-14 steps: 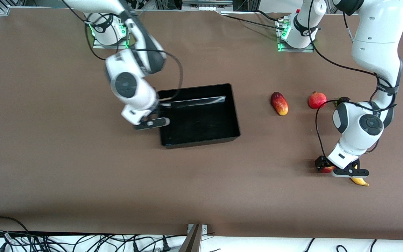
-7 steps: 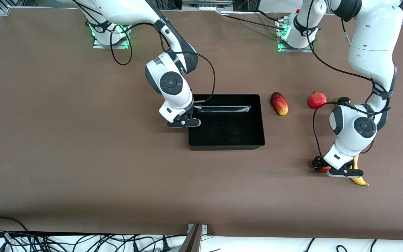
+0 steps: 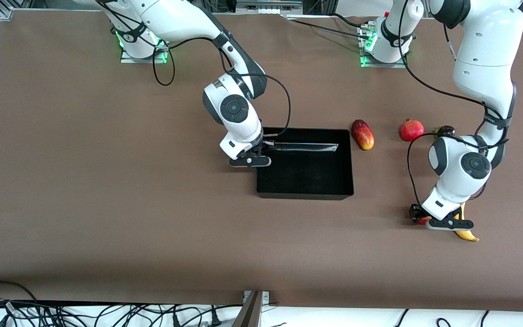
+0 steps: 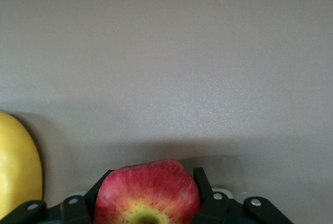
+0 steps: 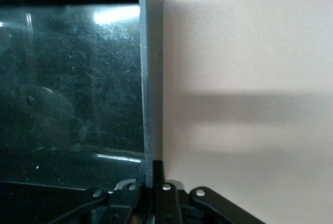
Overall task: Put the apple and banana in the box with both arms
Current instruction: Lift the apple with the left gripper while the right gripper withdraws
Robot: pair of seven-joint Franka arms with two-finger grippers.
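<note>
grasping step: left gripper [image 3: 426,221] is pinching apple [image 4: 147,193], apparently, banana [image 3: 466,232] at its 3 o'clock; right gripper [image 3: 261,152] is clamping box [image 3: 304,195] wall. next: lifting apple boxward.

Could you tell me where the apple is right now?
The apple sits between the left gripper's fingers, beside the banana, at the left arm's end of the table.
</note>
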